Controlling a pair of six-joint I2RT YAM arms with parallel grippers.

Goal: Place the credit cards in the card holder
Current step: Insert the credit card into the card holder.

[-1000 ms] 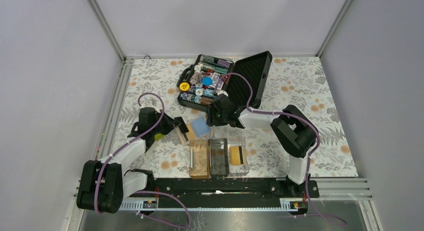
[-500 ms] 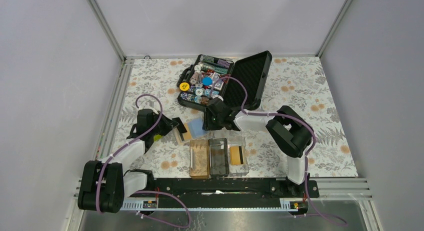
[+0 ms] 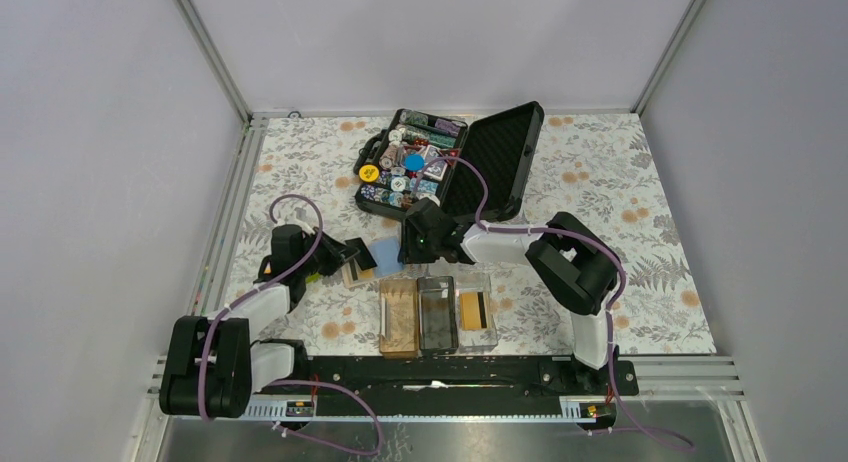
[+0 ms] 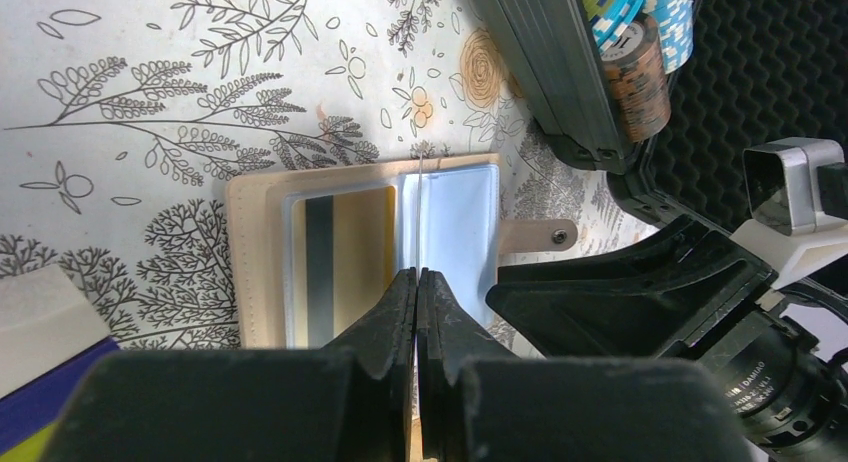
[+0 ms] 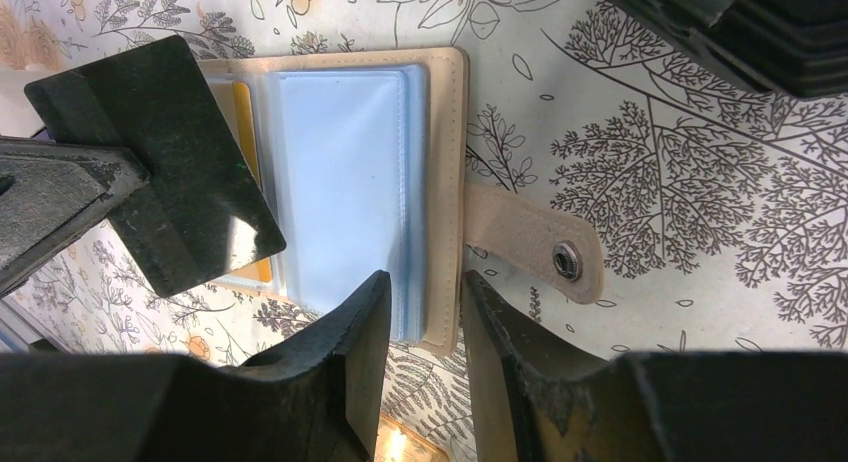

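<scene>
Credit card (image 4: 345,262): thin, stiff and slick. It sits behind clear plastic in the open beige wallet (image 5: 447,182) on the table. We would pinch a short edge and slide it out flat.
Second card (image 3: 474,309): lies in the rightmost clear plastic box.
Left gripper (image 4: 417,277): jaws pressed together, and we judge they nip a black card.
Right gripper (image 5: 425,302): jaws part-way apart, straddling the wallet's sleeve stack and cover edge. We cannot tell whether they touch it.

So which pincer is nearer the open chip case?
Right. The right pincer is at the wallet, just in front of the chip case; the left pincer, shut on a black card, is further away, leftward.
</scene>
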